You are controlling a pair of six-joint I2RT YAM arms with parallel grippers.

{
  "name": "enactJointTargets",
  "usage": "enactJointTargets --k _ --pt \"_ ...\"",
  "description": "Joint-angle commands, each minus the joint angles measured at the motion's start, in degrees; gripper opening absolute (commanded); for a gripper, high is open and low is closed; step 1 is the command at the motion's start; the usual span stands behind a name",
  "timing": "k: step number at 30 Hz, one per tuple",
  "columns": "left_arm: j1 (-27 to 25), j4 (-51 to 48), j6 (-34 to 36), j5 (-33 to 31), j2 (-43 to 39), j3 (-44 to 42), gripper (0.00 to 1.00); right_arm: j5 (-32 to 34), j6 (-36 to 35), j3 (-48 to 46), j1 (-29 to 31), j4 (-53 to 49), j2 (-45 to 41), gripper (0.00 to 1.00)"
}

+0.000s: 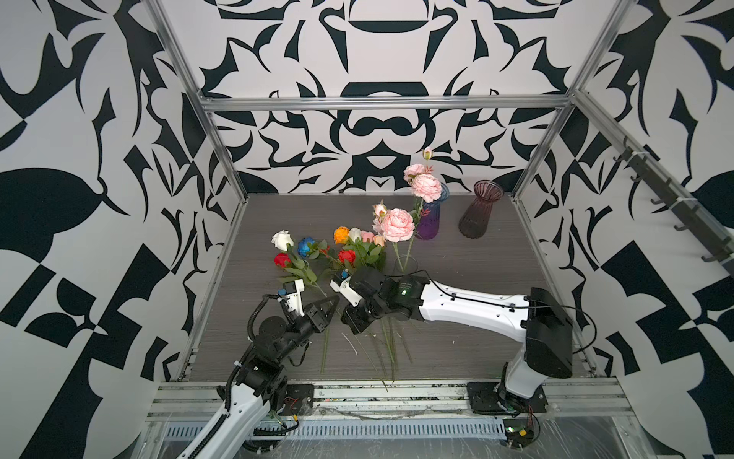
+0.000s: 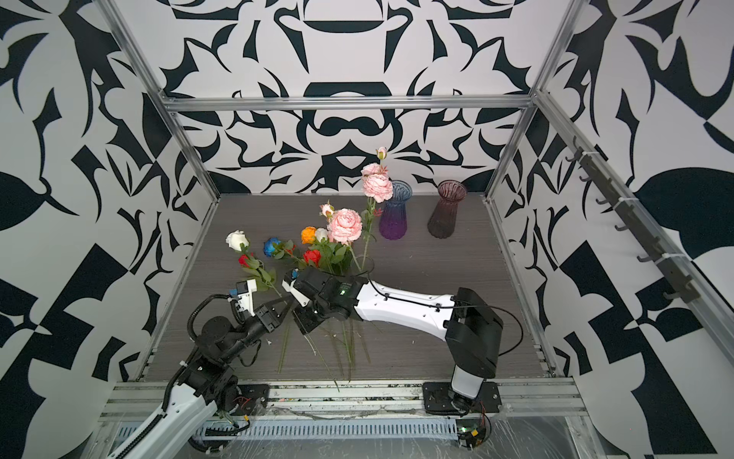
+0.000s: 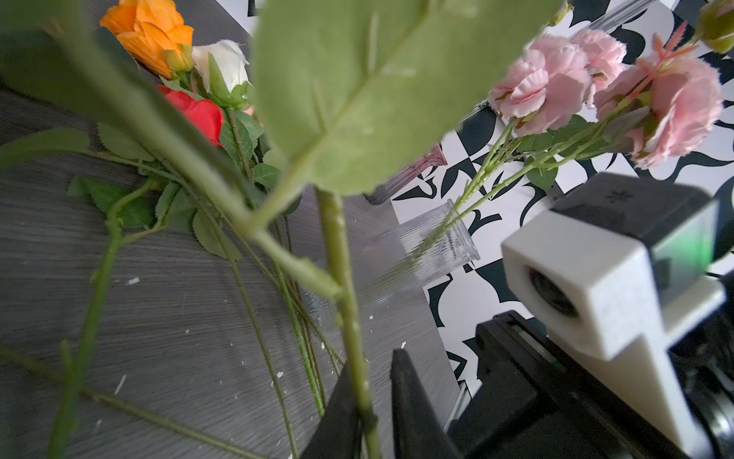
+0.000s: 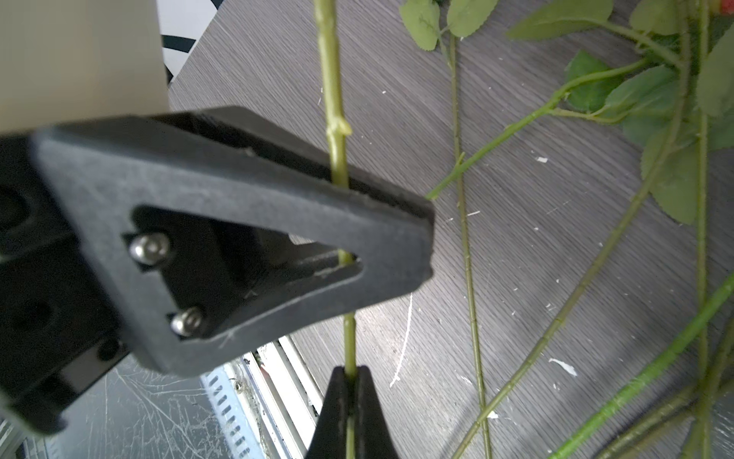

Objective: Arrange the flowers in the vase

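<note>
Near the table front, right hand pinches a flower stem, left hand slightly open around it

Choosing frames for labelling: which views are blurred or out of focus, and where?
Left wrist view: the near leaf is defocused, the pink blooms sharper. Right wrist view: the left gripper is soft, the stem and table clearer. Both top views: sharp, evenly lit.

Bright, even light; soft shadows; top views bowed at edges; closest flowers blurred.
</note>
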Motion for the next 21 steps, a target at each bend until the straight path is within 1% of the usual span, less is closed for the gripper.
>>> enactJointTargets --k 1,7,9,13,17,19,20,21 --pt "0.20 2.10 -0.05 0.45 -0.66 -2.05 0.23 1.47 -0.87 -0.73 -0.04 -1.19 -1.87 0.00" --pt "0.20 1.66 -0.05 0.31 -0.84 -2.05 0.23 1.62 -0.77 -2.17 -0.04 -1.23 -2.69 0.00" --pt "0.20 1.76 -0.05 0.26 -0.84 -2.05 0.18 1.51 -0.67 -2.74 0.00 -1.00 -3.00 0.00" --pt "0.20 1.80 -0.04 0.26 -0.67 -2.05 0.00 1.75 -0.52 -3.06 -0.03 -0.93 -3.36 0.00" --pt "0.20 1.79 -0.05 0.23 -0.58 -2.05 0.00 2.47 -0.76 -2.75 -0.02 -1.20 -3.83 0.00" --pt "0.20 1.70 -0.13 0.24 -0.57 -2.05 0.00 2.85 -1.63 -3.38 -0.04 -0.49 -5.37 0.00" --pt "0.20 1.67 -0.13 0.24 -0.57 -2.05 0.00 3.45 -2.10 -3.68 -0.04 -0.35 -6.44 0.12" --pt "0.20 1.67 -0.09 0.19 -0.57 -2.05 0.00 4.16 -2.91 -4.18 -0.04 -0.29 -7.79 0.26"
